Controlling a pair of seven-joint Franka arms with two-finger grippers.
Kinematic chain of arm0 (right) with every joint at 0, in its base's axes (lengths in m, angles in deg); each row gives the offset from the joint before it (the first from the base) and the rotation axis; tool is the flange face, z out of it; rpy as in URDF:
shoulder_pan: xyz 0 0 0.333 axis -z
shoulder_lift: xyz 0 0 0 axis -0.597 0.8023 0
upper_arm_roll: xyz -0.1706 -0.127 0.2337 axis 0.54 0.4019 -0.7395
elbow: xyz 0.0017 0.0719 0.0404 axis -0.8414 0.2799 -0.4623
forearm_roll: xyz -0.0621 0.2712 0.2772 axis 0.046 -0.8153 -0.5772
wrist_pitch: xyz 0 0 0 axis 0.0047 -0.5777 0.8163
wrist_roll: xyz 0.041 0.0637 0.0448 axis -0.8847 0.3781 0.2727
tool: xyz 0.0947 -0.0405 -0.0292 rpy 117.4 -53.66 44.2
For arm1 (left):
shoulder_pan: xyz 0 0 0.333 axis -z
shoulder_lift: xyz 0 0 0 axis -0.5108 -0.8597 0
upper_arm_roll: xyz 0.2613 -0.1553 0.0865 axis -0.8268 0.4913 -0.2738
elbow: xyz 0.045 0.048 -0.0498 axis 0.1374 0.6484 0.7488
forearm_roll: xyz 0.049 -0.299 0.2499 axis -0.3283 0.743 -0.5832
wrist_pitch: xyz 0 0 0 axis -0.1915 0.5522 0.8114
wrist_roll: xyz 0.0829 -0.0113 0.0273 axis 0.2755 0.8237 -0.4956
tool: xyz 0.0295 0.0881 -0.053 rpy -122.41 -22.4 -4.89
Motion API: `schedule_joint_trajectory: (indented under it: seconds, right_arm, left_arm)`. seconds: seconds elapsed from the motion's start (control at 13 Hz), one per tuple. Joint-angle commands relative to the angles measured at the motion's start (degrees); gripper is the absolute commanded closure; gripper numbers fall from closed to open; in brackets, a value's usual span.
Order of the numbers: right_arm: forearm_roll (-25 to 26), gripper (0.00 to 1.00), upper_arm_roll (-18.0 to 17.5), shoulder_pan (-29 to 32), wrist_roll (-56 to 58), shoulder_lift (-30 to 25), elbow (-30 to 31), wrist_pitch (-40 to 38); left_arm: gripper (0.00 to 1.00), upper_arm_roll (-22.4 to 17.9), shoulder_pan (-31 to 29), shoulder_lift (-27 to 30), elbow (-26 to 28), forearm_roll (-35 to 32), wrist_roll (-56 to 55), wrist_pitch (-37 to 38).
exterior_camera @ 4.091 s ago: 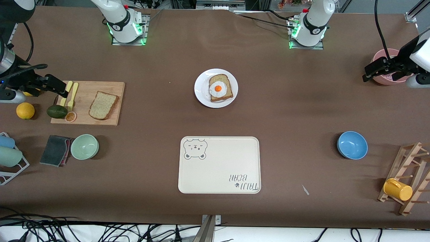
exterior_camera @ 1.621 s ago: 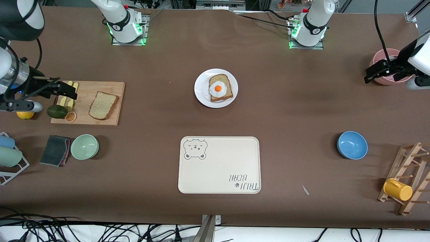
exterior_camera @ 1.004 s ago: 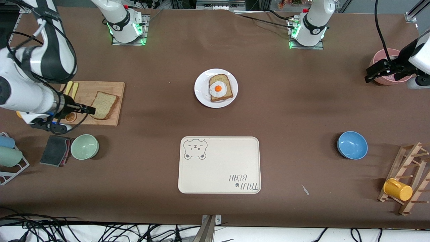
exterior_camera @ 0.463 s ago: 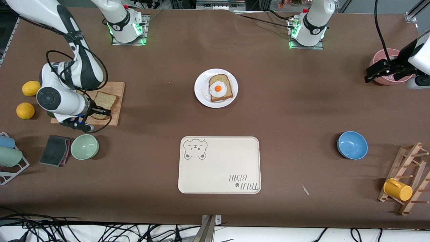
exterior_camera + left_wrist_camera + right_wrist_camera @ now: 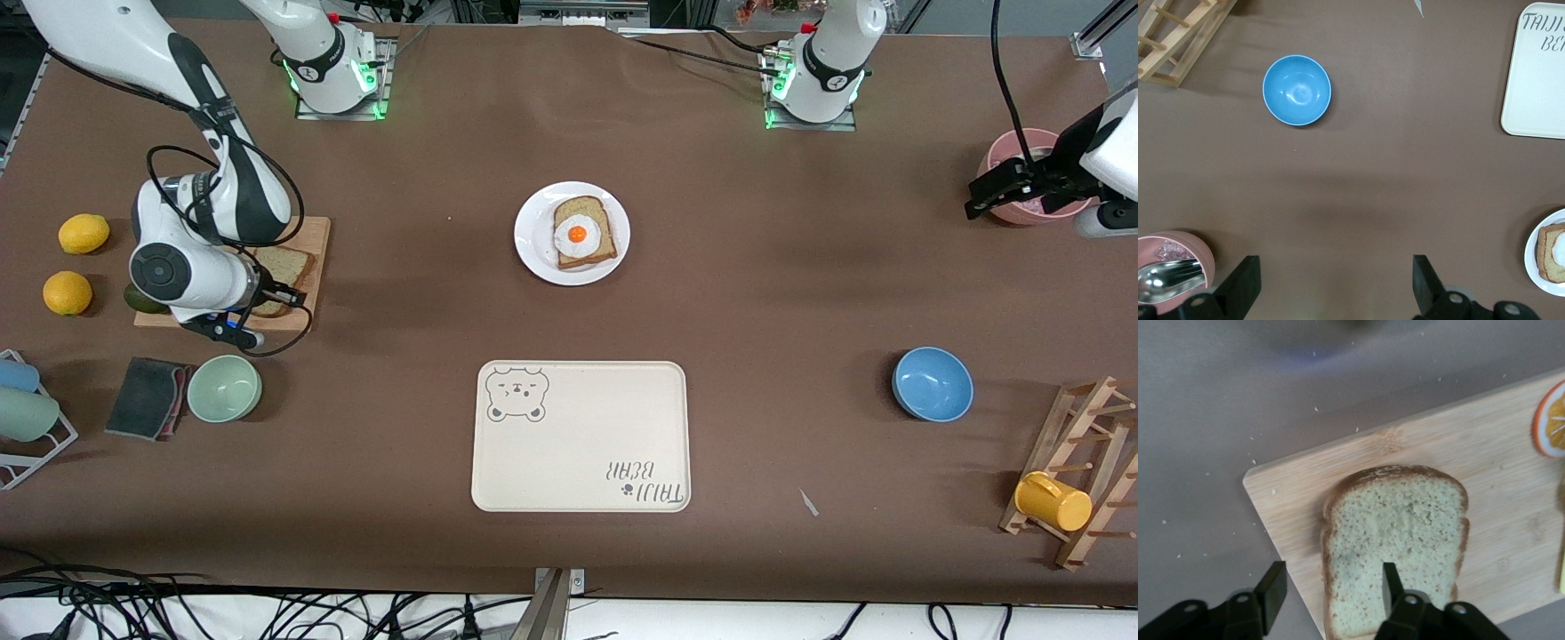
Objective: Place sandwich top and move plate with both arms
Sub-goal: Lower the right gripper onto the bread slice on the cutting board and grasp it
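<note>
one gripper moved: right gripper (image 5: 1328, 590) now spread over sandwich top (image 5: 1395, 543); left gripper (image 5: 1331, 287) waits, spread.

A cream tray (image 5: 581, 436) printed with a bear's face carries two lines of dark script, the first starting "TAIJI", upside down from the front camera. In the left wrist view, only the clipped letters "TAIJI" and "BE" show at the tray's (image 5: 1537, 73) corner. No other lettering is legible.

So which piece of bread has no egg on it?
The sandwich top, plain and speckled, on the wooden board under the right gripper. The other slice carries a fried egg on the plate.
</note>
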Motion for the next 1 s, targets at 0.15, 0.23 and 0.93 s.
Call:
schedule_joint_trajectory:
  seconds: [0.15,0.23,0.93]
  right_arm:
    - [1.3,0.36,-0.1,0.0,-2.4,1.9,0.7,2.8]
    - [1.3,0.42,-0.1,0.0,-2.6,1.6,0.8,2.4]
    - [1.3,0.98,-0.1,0.1,-2.7,2.9,1.2,2.2]
  left_arm:
    - [0.0,0.2,-0.3,0.8,1.1,-1.5,0.0,-0.4]
    - [0.0,0.2,-0.3,0.8,1.1,-1.5,-0.1,-0.4]
    - [0.0,0.3,-0.4,0.8,0.7,-0.9,-1.8,-0.3]
